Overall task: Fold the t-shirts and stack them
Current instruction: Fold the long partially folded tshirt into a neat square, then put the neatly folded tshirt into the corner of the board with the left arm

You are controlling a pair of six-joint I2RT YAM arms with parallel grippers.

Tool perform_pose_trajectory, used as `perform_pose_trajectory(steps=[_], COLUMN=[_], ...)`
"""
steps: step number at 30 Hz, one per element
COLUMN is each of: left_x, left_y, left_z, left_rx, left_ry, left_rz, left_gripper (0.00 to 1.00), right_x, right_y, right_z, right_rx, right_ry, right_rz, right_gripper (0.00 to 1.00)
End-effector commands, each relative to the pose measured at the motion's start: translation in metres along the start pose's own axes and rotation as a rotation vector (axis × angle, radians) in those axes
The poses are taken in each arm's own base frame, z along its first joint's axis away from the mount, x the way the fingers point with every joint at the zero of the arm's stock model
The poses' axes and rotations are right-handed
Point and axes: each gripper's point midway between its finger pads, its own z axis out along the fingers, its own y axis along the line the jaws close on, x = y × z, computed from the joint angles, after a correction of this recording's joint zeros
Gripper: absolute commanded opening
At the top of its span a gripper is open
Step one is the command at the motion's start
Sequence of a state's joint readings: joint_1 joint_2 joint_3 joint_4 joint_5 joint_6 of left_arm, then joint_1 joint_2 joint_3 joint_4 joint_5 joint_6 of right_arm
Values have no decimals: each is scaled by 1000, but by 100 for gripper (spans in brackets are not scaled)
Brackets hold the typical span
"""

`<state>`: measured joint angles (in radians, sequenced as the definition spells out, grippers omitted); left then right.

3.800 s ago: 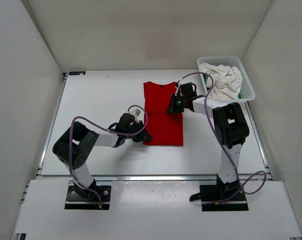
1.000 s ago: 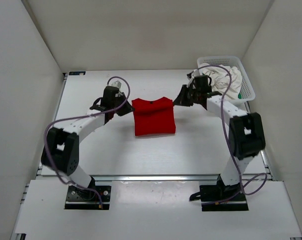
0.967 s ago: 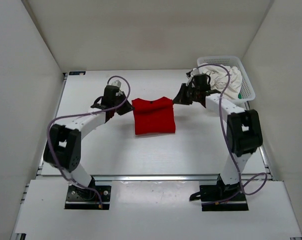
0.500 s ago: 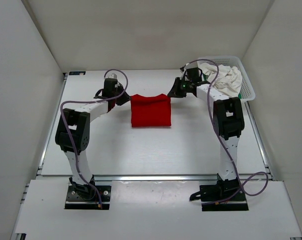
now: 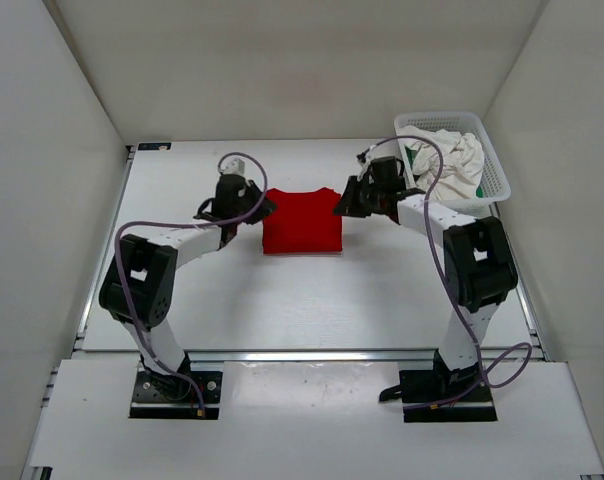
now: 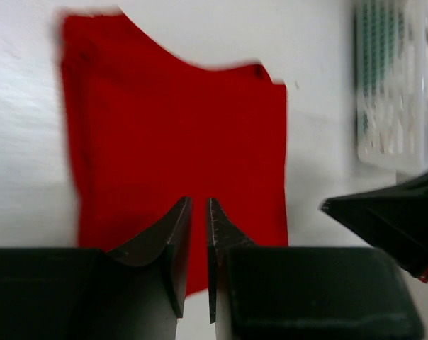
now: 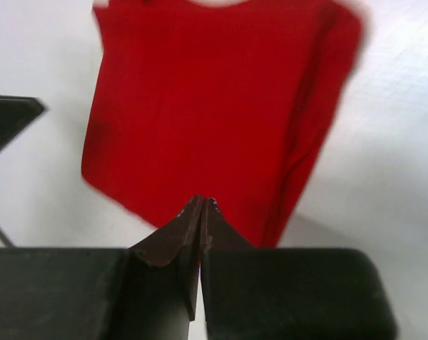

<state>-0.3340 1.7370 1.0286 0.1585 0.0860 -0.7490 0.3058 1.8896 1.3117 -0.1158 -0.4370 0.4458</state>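
- White table [image 5: 182, 300] walled in by pale panels; a white mesh basket [image 5: 437, 117] sits at 2 o'clock from the table's middle.
- Red shirt [image 5: 302, 221] lies folded into a flat, compact rectangle near the middle, a little toward 12 o'clock.
- White shirt [image 5: 452, 160] is bunched loosely in the basket.
- Left gripper [image 6: 198, 202] is at the red shirt's 9 o'clock edge, its jaws a narrow slit apart with nothing between them.
- Right gripper [image 7: 203, 202] is at the 3 o'clock edge, its fingers pressed together and, as far as can be seen, holding no cloth.
- Handling: the red shirt looks light, limp and easily rumpled, and a one-sided pull would likely spill the fold.
- Best hold is probably a pinch through all layers at two opposite edges or corners, lifting evenly.
- The white shirt will likely need picking by a high ridge of cloth, then spreading.
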Motion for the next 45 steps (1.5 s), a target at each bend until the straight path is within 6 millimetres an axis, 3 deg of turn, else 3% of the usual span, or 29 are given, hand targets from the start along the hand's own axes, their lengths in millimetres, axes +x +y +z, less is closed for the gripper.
perform_pose_trajectory(steps=[1,5,9,13,16,19,21,22,24,27,30,34,37,40,42,44,45], left_x=[41,82,119,135,129,98,81,69,59,49,53,64,78,86,91,88,74], left_y=[-18,4,35,33,21,13,19,24,45,60,74,79,80,69,52,39,29], left_z=[-6,-4,-18,-41,-60,-71,-74,-75,-76,-72,-60,-37,-20,2,23,40,49], left_rx=[71,55,34,69,128,142,106,84,34,-14,-63,-73,-97,-59,-20,-5,-4], left_ry=[57,147,197,217,194,122,88,64,58,43,67,112,155,183,200,203,187], left_rz=[11,-12,-50,-68,-95,-89,-56,-59,-57,-59,-25,-40,-23,-39,-44,-48,-48], left_gripper=[24,21,20,21,31,42,60,82,99,98,98,80,71,37,10,0,0], right_x=[14,60,92,107,101,90,84,80,76,80,87,97,105,105,110,114,110], right_y=[21,1,-20,-26,-20,-4,2,7,16,22,29,40,40,43,42,38,40], right_z=[2,9,11,8,4,-8,-17,-21,-33,-43,-53,-65,-72,-77,-78,-80,-83], right_rx=[-78,-44,25,23,15,-16,-28,-38,-65,-83,-106,-146,-151,-168,-178,-175,-189], right_ry=[-40,45,75,98,85,49,24,11,-12,-28,-38,-46,-43,-61,-51,-45,-53], right_rz=[-18,12,37,51,37,9,5,0,-13,-10,-21,-31,-33,-21,-21,-12,-9], right_gripper=[0,0,0,0,0,2,8,11,18,22,22,23,22,23,22,22,21])
